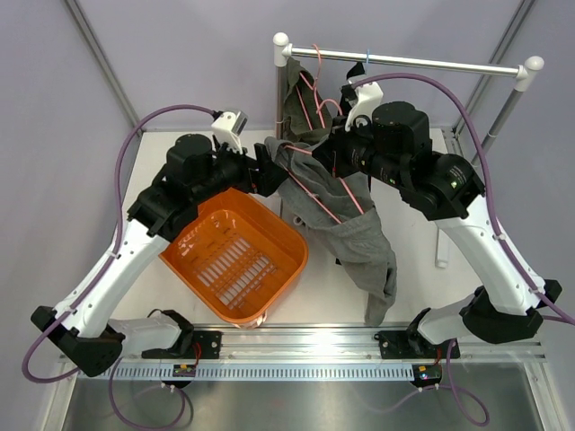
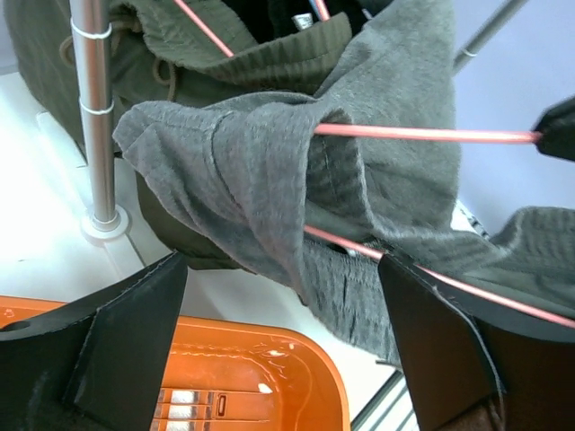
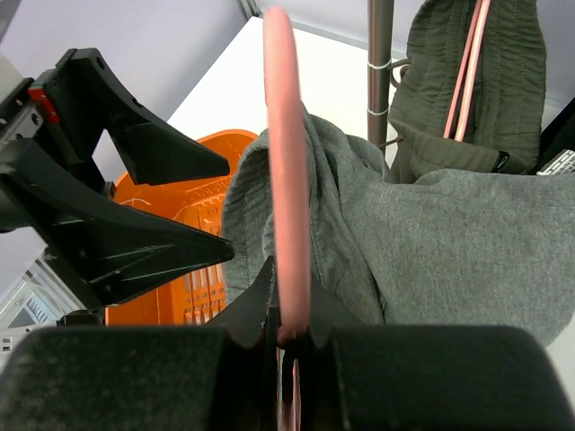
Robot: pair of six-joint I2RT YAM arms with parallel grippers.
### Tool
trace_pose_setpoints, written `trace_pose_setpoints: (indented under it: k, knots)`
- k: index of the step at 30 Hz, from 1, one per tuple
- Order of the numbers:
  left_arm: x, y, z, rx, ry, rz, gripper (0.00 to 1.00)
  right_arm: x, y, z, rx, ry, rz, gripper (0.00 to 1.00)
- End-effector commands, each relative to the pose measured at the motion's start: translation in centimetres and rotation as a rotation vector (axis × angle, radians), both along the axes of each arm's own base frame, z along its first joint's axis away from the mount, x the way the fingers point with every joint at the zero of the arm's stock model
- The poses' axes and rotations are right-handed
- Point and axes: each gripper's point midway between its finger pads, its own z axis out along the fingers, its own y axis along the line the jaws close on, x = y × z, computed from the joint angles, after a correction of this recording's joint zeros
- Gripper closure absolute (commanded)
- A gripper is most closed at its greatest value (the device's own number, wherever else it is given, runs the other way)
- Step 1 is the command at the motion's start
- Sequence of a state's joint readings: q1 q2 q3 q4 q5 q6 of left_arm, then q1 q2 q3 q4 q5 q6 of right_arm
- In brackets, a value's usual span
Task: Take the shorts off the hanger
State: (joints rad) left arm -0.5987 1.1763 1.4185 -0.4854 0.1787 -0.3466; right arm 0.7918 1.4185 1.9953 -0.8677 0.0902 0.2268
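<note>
The grey shorts (image 1: 346, 206) hang draped over a pink hanger (image 1: 314, 193) above the table, one leg trailing down toward the front rail. My right gripper (image 1: 334, 151) is shut on the hanger's pink bar (image 3: 286, 180), with the shorts (image 3: 431, 242) below it. My left gripper (image 1: 269, 171) is open at the shorts' left edge. In the left wrist view its gripper (image 2: 283, 269) has its wide-apart fingers just below a fold of the shorts (image 2: 252, 180), and the hanger bar (image 2: 422, 135) runs through the fabric.
An orange basket (image 1: 287, 242) sits on the table under the left gripper. A metal rack (image 1: 404, 61) at the back carries another dark green garment (image 1: 301, 99) on its own pink hanger. The rack's post (image 2: 94, 108) stands close to the left of the shorts.
</note>
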Motion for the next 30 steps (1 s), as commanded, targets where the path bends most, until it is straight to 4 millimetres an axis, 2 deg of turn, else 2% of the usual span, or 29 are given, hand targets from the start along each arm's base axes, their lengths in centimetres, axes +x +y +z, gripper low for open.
trace_pose_setpoints:
  k: [1,5,8,9,11,12,15,20,22,26,30]
  knots:
    - [1.4,0.4,0.2,0.018,-0.025,0.085,0.1,-0.3,0.3,3.3,0.059,-0.084,0.005,1.0]
    - [2.2,0.1,-0.4,0.025,-0.015,0.128,0.14,-0.7,0.5,3.4,0.049,-0.089,0.019,1.0]
    - [3.1,0.8,-0.7,0.031,-0.009,0.192,0.25,-0.9,0.3,3.4,0.039,-0.092,0.018,1.0]
    - [3.2,0.9,-0.8,0.032,-0.009,0.202,0.35,-0.9,0.1,3.3,0.034,-0.094,0.011,1.0]
    - [3.6,1.2,-0.6,0.029,-0.014,0.232,0.48,-1.2,-0.2,3.3,0.033,-0.095,0.011,1.0]
    - [3.7,1.3,-0.5,0.029,-0.017,0.241,0.64,-1.3,-0.3,3.3,0.032,-0.095,0.016,1.0]
    - [4.2,2.2,0.2,0.035,-0.031,0.296,0.98,-1.9,-0.6,3.2,0.032,-0.097,0.026,1.0]
    - [5.6,4.3,1.6,0.068,-0.064,0.43,1.0,-4.3,-0.7,3.0,0.036,-0.101,0.115,1.0]
    - [6.4,4.9,1.5,0.086,-0.066,0.484,1.0,-5.7,-0.7,3.1,0.038,-0.108,0.166,1.0]
    - [7.6,5.3,1.3,0.101,-0.068,0.525,1.0,-7.4,-1.6,3.2,0.031,-0.125,0.194,1.0]
    - [8.6,5.0,0.2,0.121,-0.045,0.523,1.0,-8.8,-2.5,4.4,0.076,-0.164,0.222,1.0]
